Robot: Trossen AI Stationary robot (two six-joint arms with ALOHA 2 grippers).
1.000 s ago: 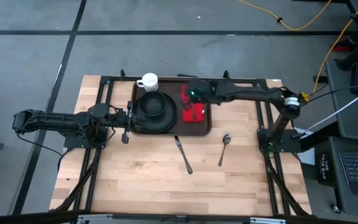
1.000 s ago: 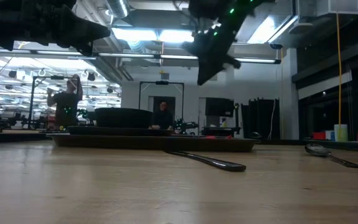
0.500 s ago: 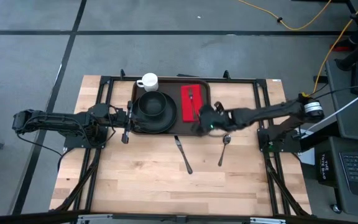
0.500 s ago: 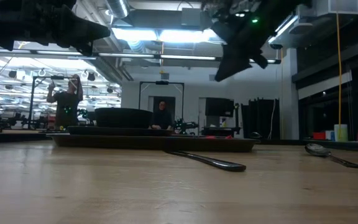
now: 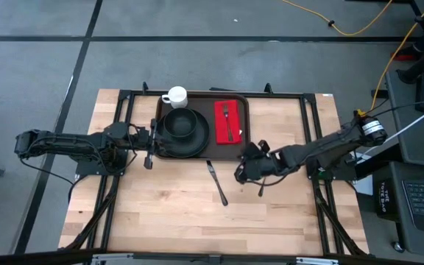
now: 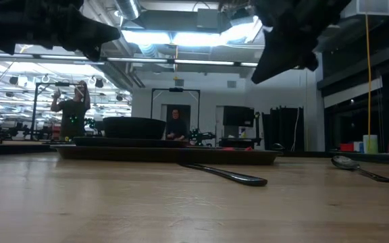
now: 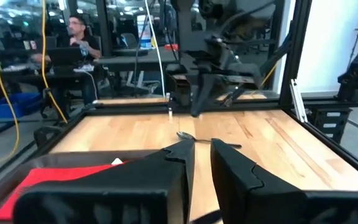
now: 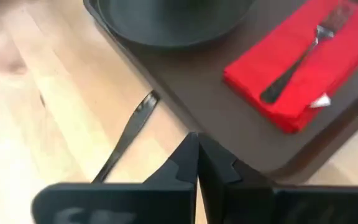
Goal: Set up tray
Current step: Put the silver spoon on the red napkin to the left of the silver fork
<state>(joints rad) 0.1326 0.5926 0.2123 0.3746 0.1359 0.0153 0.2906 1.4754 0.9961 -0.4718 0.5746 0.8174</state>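
- The tray (image 5: 202, 151) lies at the far middle of the desk (image 5: 168, 221), already holding plate (image 5: 185, 131), napkin (image 5: 230, 121) and fork (image 5: 227, 118).
- The right pincer (image 5: 241, 173), pressed together and empty, hovers just in front of the tray, between knife (image 5: 217, 184) and spoon (image 5: 262, 188).
- Next move, probably: spread the fingers and descend onto one of them.
- The left pincer (image 5: 148, 147), nearly closed, waits beside the tray's left edge; the mug (image 5: 175, 96) stands on the tray.

Spoon (image 5: 263, 182) mostly hidden under right arm; tray (image 8: 241, 134) cut off by frame edge in right wrist view.
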